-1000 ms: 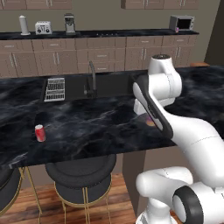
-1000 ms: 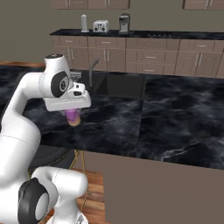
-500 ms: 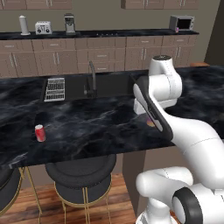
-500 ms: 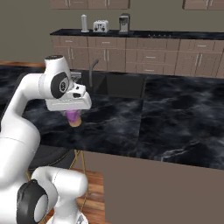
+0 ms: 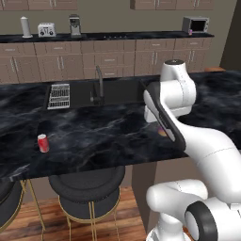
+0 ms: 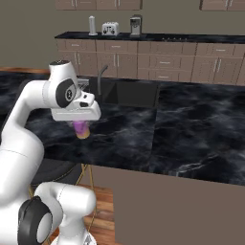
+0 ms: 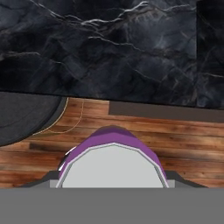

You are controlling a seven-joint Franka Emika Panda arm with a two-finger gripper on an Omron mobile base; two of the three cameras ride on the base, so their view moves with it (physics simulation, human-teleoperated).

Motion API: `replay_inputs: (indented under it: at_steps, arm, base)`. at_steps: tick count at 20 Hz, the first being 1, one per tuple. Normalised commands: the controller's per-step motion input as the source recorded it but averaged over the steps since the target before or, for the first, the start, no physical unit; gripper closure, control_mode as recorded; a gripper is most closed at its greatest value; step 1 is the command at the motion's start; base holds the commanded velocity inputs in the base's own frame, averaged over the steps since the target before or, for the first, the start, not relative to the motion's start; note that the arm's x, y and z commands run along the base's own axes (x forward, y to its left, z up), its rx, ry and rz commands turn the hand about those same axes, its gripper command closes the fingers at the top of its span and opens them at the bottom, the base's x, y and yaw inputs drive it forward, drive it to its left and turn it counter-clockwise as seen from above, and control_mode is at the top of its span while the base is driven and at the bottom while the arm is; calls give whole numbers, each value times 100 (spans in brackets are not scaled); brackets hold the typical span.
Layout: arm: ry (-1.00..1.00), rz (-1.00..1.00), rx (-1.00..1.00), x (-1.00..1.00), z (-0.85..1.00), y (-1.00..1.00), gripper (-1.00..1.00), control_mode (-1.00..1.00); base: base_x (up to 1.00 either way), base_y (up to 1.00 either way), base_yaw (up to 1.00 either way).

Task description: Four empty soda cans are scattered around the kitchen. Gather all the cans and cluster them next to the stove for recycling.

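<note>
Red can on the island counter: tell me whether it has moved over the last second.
No. The red can sits at the same spot, left of the sink.

Pincer [image 6: 82, 125] clamped, pointing down

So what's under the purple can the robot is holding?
In the hand view, wooden floor shows past the purple can, beside the black marble counter edge and a dark stool seat. The can hides whatever lies straight below it.
</note>
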Motion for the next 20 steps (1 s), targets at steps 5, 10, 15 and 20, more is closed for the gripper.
replay_inputs:
  at_steps: [5, 10, 15, 20]
  arm:
    - [0, 0, 0, -1, 0, -6, 100, -100]
    - [0, 0, 0, 0, 0, -1, 100, 100]
    - [0, 0, 0, 0, 0, 0, 100, 100]
    - [0, 0, 0, 0, 0, 0, 100, 100]
  base:
    - [0, 0, 0]
    - [-2, -2, 0]
    - [-6, 0, 0]
    - [-32, 0, 0]
